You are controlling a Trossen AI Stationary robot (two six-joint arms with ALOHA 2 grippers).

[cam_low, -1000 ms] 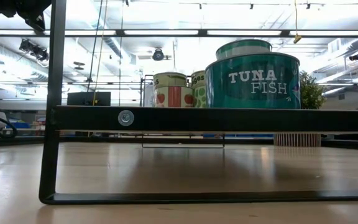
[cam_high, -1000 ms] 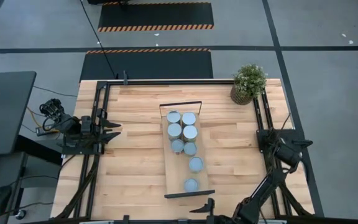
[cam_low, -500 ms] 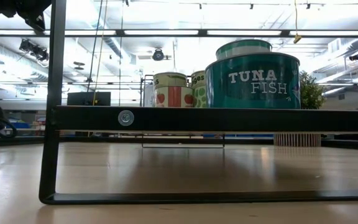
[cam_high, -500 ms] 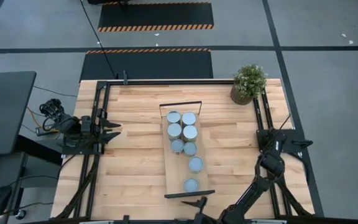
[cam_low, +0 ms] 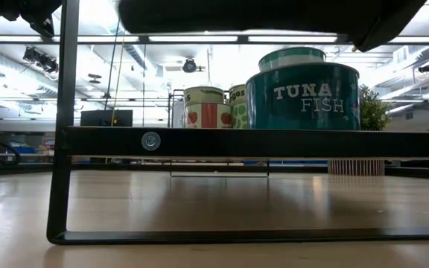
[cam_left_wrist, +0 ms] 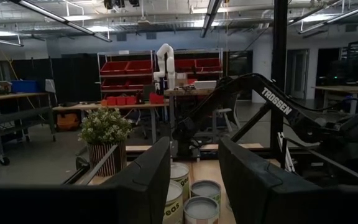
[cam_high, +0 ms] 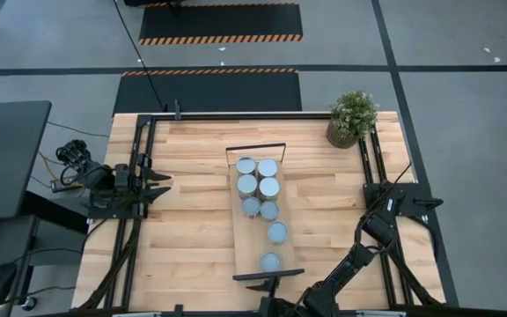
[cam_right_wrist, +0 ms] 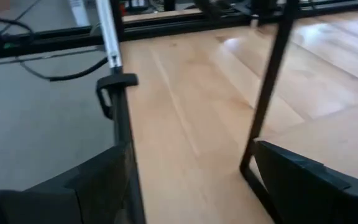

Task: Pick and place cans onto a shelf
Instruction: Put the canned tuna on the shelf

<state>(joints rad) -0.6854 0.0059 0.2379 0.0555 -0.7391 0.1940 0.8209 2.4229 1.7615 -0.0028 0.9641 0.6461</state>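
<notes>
Writing: the nearest can (cam_low: 303, 97) in the low view is teal and reads "TUNA FISH" in white; behind it a can (cam_low: 204, 106) with a red-and-white label whose words are too small to read. "TROSSEN" runs in white along the right arm (cam_left_wrist: 277, 102) as the left wrist view shows it.
Cans: eight silvery cylinders with pale blue-grey tops on the shelf (cam_high: 244, 249) — six packed in a two-wide cluster (cam_high: 257, 186) at the far end, one alone (cam_high: 277, 232) toward the near end, the last (cam_high: 271, 261) nearest the near frame.
Shelf: a long narrow board of light wood, thin black metal frame at each end, lying down the middle of the table (cam_high: 187, 220).
Open room: bare planked tabletop on both sides of the shelf; black rails line the table's side edges.
Left gripper (cam_high: 161, 187): over the table's left side, just inside the rail, level with the can cluster, fingers (cam_left_wrist: 146, 177) a narrow gap apart, holding nothing.
Right gripper (cam_high: 269, 284): at the table's near edge, just beside the shelf's near frame, fingers (cam_right_wrist: 304, 180) spread wide, empty.
Plant (cam_high: 353, 117): a leafy green plant in a ribbed brown pot at the far right corner, well apart from the cans.
</notes>
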